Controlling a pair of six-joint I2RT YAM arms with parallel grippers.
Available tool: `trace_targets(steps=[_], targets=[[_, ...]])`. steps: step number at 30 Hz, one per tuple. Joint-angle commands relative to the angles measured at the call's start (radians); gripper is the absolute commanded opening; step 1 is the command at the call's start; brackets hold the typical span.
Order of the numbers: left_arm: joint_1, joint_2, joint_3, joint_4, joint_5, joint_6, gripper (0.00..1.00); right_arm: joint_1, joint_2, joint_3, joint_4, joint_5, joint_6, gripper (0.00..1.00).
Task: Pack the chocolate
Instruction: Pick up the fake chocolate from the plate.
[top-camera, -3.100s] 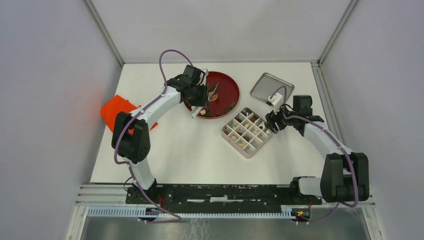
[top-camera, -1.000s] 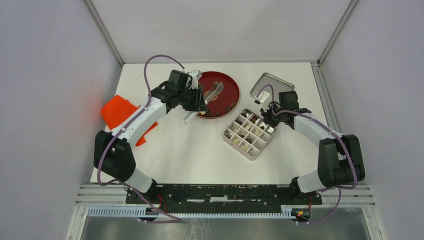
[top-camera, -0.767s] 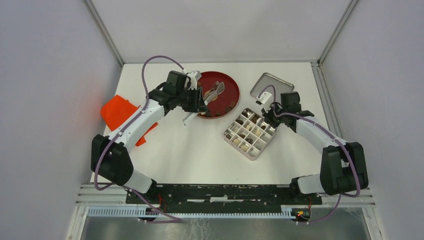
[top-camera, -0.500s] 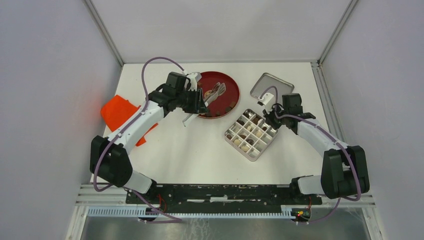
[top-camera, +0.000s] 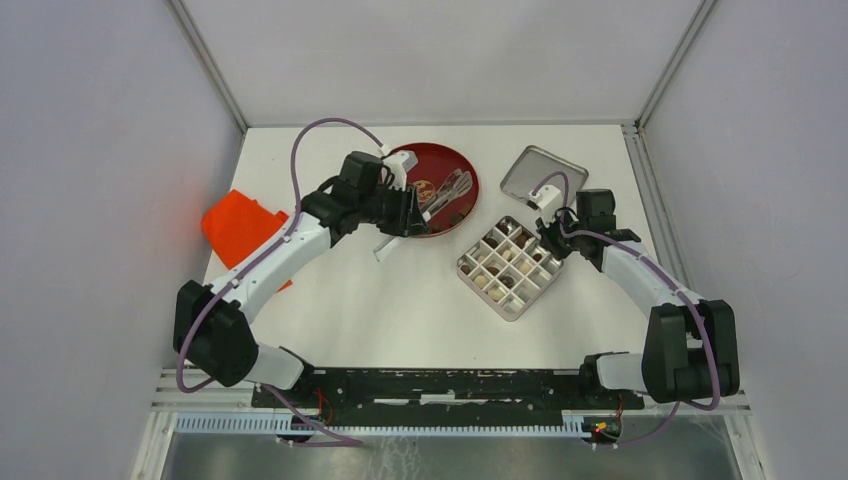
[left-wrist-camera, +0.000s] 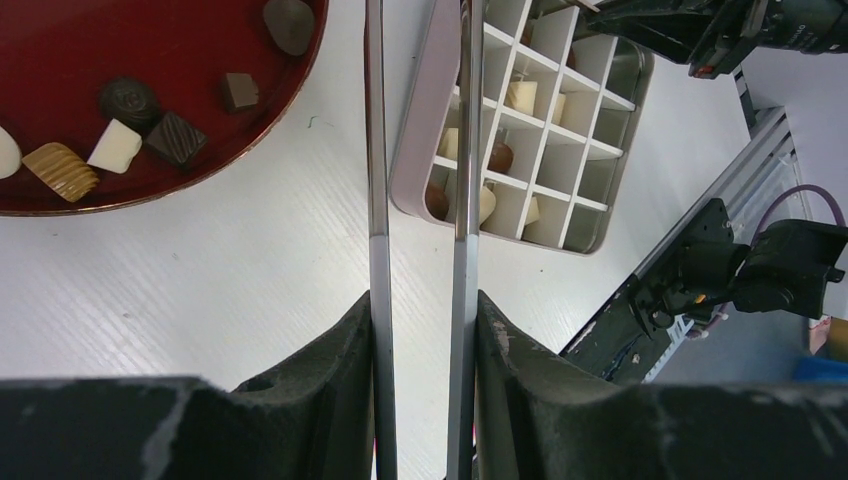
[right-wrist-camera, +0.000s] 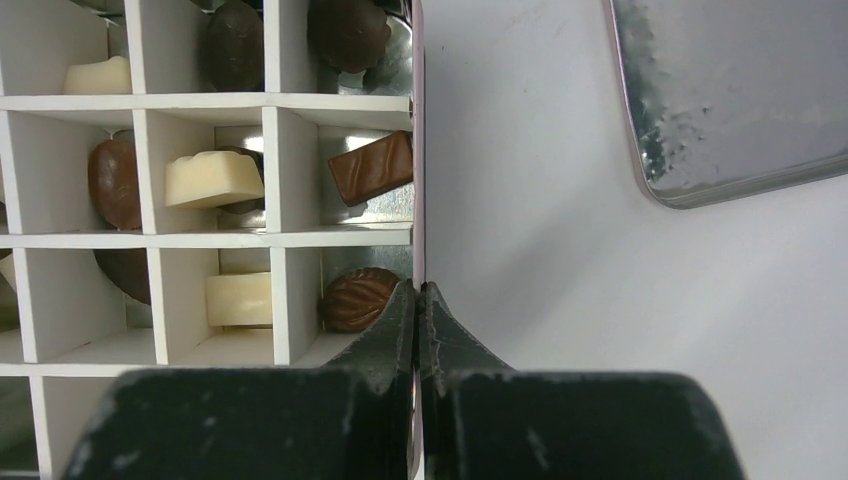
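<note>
Pinching box rim (right-wrist-camera: 415, 130): right gripper (right-wrist-camera: 418, 292)

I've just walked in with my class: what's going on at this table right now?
A two-armed robot is packing chocolates. Its left claw grips long metal tweezers that reach out between the round red plate and the square divided tin box; their tips are over the plate. The right claw is shut on the box's side wall, apparently steadying it. Small brown and white chocolates lie on the plate, others already sit in compartments, and the flat silver lid lies apart from the box.
</note>
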Motion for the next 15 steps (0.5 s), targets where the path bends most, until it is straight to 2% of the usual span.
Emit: trace_targets(steps=[1, 8, 15], targets=[[-0.021, -0.039, 0.012, 0.078, 0.031, -0.029, 0.02, -0.007, -0.04, 0.001, 0.067, -0.029, 0.025, 0.0], [-0.077, -0.051, 0.021, 0.062, 0.035, -0.037, 0.02, -0.028, -0.054, -0.006, 0.078, -0.041, 0.036, 0.0], [-0.183, -0.144, -0.054, 0.058, -0.004, -0.069, 0.02, -0.039, -0.057, -0.013, 0.085, -0.06, 0.044, 0.0]])
